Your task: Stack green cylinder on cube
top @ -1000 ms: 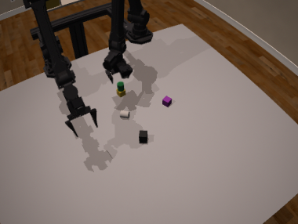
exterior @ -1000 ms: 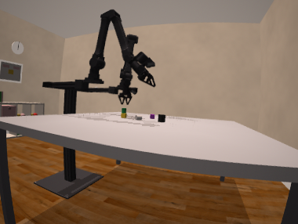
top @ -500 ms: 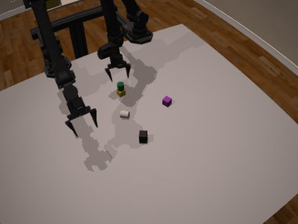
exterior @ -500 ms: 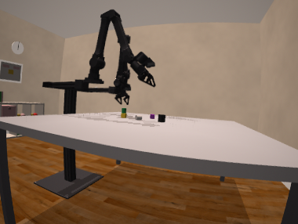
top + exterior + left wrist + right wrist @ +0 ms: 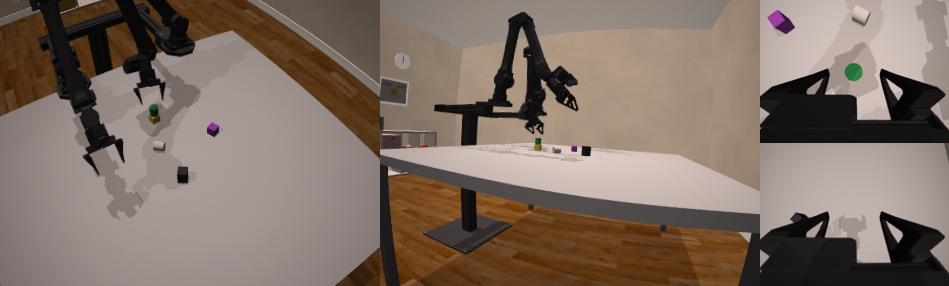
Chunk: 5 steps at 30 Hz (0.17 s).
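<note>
The green cylinder (image 5: pixel 153 109) stands upright on the yellow cube (image 5: pixel 154 118) near the middle of the table. The stack also shows in the exterior view, green cylinder (image 5: pixel 538 141) on yellow cube (image 5: pixel 538 147). My left gripper (image 5: pixel 149 91) is open and empty, raised above the stack and apart from it. In the left wrist view the green cylinder (image 5: pixel 853 72) appears from above between the spread fingers, with only slivers of yellow around it. My right gripper (image 5: pixel 105 155) is open and empty, raised over bare table to the side of the stack.
A white cylinder (image 5: pixel 158 145) lies on its side close in front of the stack. A purple cube (image 5: pixel 213 129) and a black cube (image 5: pixel 182 174) sit further off. The arms' frame stands at the table's back edge.
</note>
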### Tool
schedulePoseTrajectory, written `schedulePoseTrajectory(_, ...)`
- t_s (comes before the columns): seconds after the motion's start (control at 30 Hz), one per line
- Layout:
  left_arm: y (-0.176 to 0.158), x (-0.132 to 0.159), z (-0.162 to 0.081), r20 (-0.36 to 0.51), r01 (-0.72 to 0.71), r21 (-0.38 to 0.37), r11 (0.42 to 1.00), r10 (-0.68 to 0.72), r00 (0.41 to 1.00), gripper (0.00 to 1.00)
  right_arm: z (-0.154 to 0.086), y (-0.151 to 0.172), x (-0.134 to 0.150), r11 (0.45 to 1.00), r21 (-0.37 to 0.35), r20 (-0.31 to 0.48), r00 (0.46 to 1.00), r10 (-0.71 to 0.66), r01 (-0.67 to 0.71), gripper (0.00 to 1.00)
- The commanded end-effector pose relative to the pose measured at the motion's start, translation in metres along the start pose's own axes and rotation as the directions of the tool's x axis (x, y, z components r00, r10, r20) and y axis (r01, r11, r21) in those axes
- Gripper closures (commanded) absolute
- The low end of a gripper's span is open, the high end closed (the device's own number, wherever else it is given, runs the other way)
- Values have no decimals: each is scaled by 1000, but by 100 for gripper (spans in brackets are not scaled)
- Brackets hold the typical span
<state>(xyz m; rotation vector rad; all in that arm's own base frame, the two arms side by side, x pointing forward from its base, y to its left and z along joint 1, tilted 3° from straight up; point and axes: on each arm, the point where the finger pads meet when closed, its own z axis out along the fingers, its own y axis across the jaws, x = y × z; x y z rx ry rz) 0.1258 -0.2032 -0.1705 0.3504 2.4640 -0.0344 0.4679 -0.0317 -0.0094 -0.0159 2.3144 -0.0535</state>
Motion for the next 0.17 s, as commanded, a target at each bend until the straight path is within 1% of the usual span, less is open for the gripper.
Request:
schedulePoseTrajectory(0.0, 3, 1, -3, 5, 9, 4, 1000, -9, 1000, 0, 2, 1, -12, 1000, -1, 10, 1000, -8, 8, 0)
schedulePoseTrajectory(0.03, 3, 1, -3, 5, 9, 4, 1000, -9, 1000, 0, 2, 1, -12, 1000, -1, 10, 1000, -8, 8, 0)
schedulePoseTrajectory(0.07, 3, 1, -3, 5, 9, 4, 1000, -9, 1000, 0, 0, 2, -6, 1000, -2, 8, 1000, -4, 4, 0)
schedulePoseTrajectory(0.13, 3, 1, -3, 5, 9, 4, 1000, -9, 1000, 0, 0, 2, -6, 1000, -2, 8, 1000, -4, 4, 0)
